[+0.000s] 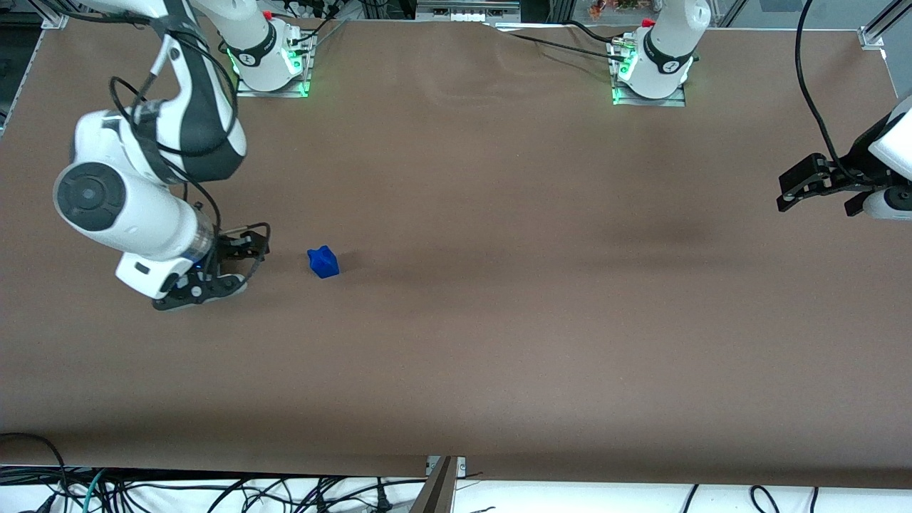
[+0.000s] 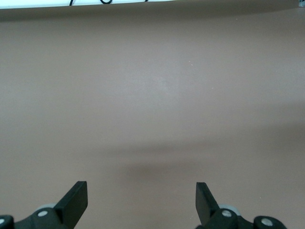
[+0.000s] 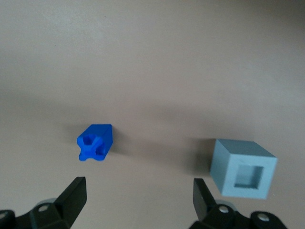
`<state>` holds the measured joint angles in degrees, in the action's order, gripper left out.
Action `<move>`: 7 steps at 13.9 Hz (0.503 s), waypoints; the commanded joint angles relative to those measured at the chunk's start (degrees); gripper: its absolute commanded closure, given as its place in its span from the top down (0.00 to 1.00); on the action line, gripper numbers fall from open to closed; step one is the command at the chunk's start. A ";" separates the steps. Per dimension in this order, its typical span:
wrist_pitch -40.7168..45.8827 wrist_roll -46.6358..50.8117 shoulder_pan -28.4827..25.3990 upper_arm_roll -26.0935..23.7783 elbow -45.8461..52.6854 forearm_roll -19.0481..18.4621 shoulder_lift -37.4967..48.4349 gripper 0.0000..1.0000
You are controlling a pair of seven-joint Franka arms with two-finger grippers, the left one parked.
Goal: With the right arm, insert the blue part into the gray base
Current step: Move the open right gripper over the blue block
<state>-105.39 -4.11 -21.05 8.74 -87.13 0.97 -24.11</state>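
Blue part (image 3: 96, 142): one; gray base (image 3: 243, 168): one; gripper (image 3: 138, 199) empty, fingers spread, near both.

Bare tabletop (image 3: 152, 62) lies between the blue part (image 3: 96, 142) and the gray base (image 3: 243, 168), which stand well apart. The hand (image 3: 138, 195), fingers spread, is held near both, touching neither.

The brown table (image 1: 499, 320) carries the blue part (image 1: 323, 262) and gray base (image 3: 243, 168).
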 commanded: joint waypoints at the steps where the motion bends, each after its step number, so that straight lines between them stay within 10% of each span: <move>1: -3.23 2.17 -1.53 0.13 -1.89 0.52 -1.37 0.99; 7: -12.02 2.18 -2.06 -1.80 -8.74 3.50 -3.49 0.99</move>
<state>-114.52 -2.38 -23.22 7.12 -92.39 2.73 -28.70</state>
